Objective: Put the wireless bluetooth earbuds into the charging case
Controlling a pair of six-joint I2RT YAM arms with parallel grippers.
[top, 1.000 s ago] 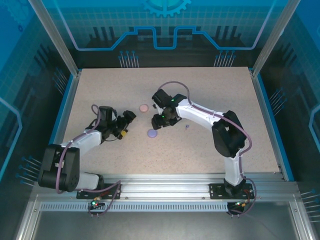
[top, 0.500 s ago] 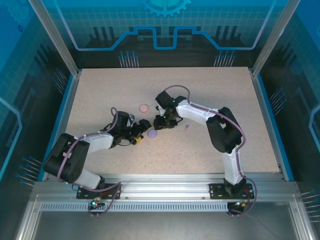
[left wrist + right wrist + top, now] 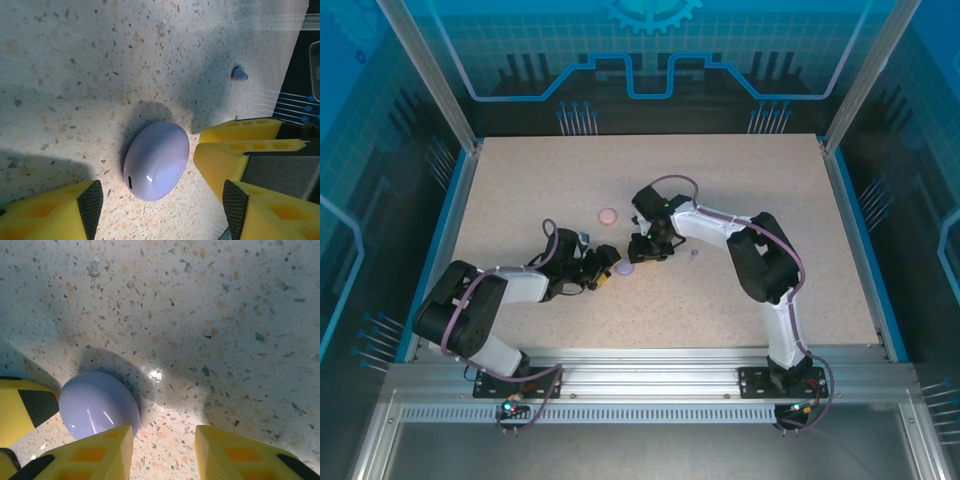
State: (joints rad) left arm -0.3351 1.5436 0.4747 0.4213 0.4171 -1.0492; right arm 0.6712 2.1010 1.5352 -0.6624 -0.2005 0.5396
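Left pincer [image 3: 162, 200] sits low over the speckled surface [image 3: 520, 180] with its yellow fingers apart, one on each side of a lavender charging case [image 3: 156, 161]. A strip of bare surface shows between the case and each finger, so nothing is clamped. The case is a smooth, closed oval dome with a small dark slot at one end, and its contents are hidden.

Behind it, toward the far edge, lies a pink round case [image 3: 608, 215], well apart from both arms and too small to show what it holds.

Right pincer [image 3: 161, 440] hangs just right of the lavender case, fingers apart with bare surface between them. In its wrist view the case lies just outside one finger, not between the two.

Further right, near that pincer but not touching it, a single lavender earbud [image 3: 694, 254] lies loose on the surface, outside both cases. It is tiny beside the cases, pale purple, with a rounded body narrowing to a point.
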